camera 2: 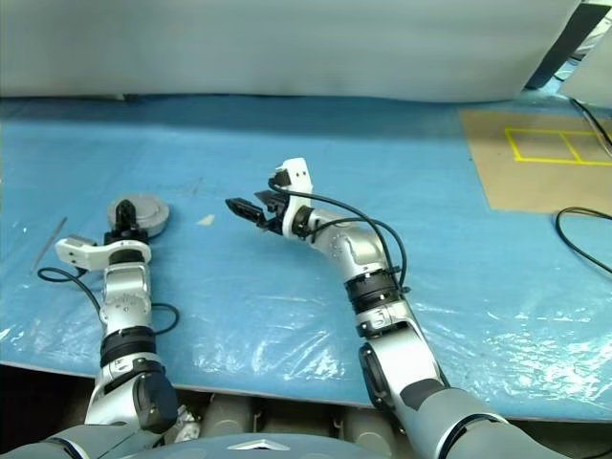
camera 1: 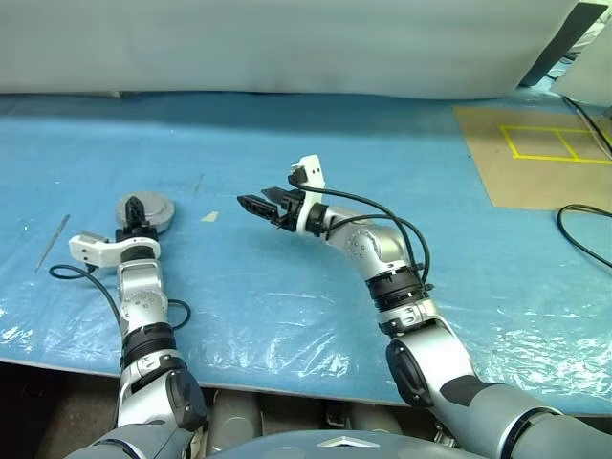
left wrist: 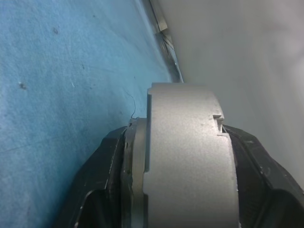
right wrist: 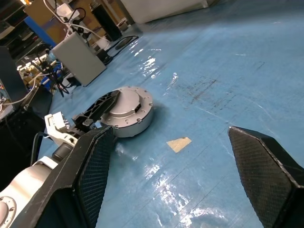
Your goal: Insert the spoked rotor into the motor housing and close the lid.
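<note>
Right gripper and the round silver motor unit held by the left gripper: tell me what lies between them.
Between the right gripper and the motor unit there is bare blue plastic sheet and one small tan scrap, seen in both eye views and the right wrist view.

Head views: 2 eyes, high, facing forward-down over the table [camera 1: 287,124].
Left wrist: pressed close against the motor housing [left wrist: 190,156].
Right wrist: low, sharing that housing with the head views.

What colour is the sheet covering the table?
Bright blue, a glossy plastic sheet; the left eye view shows it best.
</note>
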